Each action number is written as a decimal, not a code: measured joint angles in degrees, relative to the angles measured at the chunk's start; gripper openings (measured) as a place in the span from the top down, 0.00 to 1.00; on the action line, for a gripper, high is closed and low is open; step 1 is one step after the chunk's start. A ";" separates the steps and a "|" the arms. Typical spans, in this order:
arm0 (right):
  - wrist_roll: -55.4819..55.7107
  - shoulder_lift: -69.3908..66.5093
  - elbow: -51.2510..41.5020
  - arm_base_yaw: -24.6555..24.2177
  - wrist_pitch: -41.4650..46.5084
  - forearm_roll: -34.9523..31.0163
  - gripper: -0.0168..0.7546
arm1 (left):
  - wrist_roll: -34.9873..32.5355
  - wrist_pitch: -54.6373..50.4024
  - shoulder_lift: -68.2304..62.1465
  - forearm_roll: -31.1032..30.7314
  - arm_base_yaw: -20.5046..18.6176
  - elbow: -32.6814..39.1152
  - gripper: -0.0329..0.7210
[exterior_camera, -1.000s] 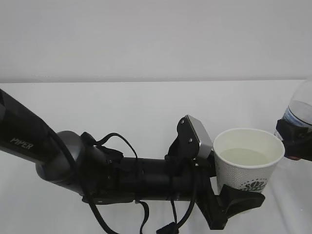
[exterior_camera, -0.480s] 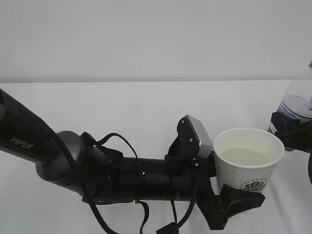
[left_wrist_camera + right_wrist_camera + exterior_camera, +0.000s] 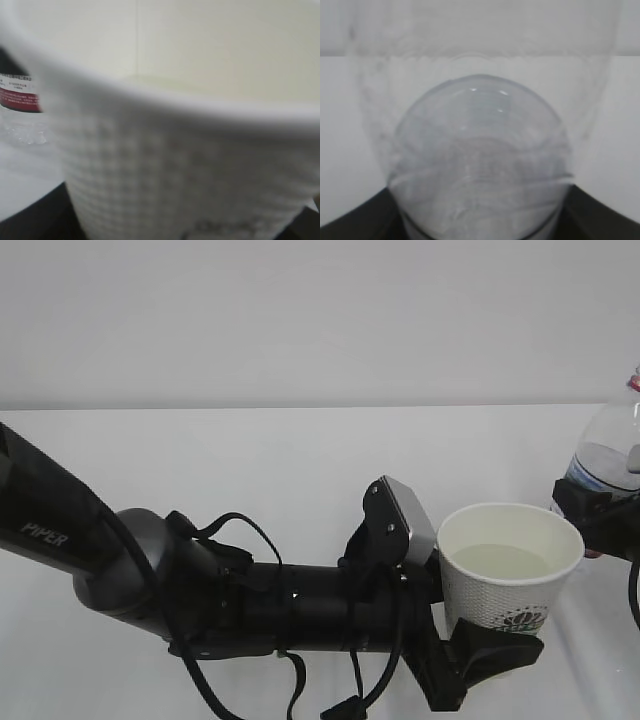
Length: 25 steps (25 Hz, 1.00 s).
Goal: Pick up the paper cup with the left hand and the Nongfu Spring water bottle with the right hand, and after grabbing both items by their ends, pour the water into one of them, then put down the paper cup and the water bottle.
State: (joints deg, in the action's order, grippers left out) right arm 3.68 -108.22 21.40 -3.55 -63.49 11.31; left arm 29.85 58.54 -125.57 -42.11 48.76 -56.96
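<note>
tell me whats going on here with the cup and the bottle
The left hand grips a paper cup near its base and holds it upright, with water already in it. At the right edge, the right hand holds the Nongfu Spring water bottle, neck up, beside the cup and not over it. The pour looks done; the bottle already stands on the table, with the right hand still round it.

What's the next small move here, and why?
Probably open the right hand to let go of the water bottle, keeping the left hand still. The cup already holds water, and the Nongfu Spring water bottle in the right hand stands beside it, apparently upright, so pouring looks done.
</note>
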 joint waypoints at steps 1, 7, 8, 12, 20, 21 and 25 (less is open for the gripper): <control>0.00 0.00 0.00 0.00 0.00 0.00 0.42 | 0.00 0.00 0.00 0.00 0.00 0.00 0.24; 0.00 0.00 0.00 0.00 0.00 0.11 0.36 | 0.00 0.00 0.00 0.00 0.00 0.00 0.24; 0.00 0.00 0.00 0.00 0.00 0.11 0.35 | 0.00 0.00 0.00 0.00 0.00 0.00 0.24; 0.00 0.00 0.00 0.00 0.00 0.23 0.33 | 0.00 0.00 0.00 0.00 0.00 0.00 0.24; 0.00 0.00 0.10 0.00 -1.41 0.51 0.18 | 0.00 0.00 0.00 0.00 0.00 0.00 0.24; 0.00 0.00 0.23 0.00 -1.41 0.51 0.18 | 0.00 0.00 0.00 0.00 0.00 0.00 0.24; 0.00 0.00 0.22 0.00 -1.63 0.51 0.17 | 0.00 0.00 0.00 0.00 0.00 0.00 0.24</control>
State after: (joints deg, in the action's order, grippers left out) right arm 3.68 -108.22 21.63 -3.55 -65.12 11.82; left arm 29.85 58.54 -125.57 -42.11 48.76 -56.96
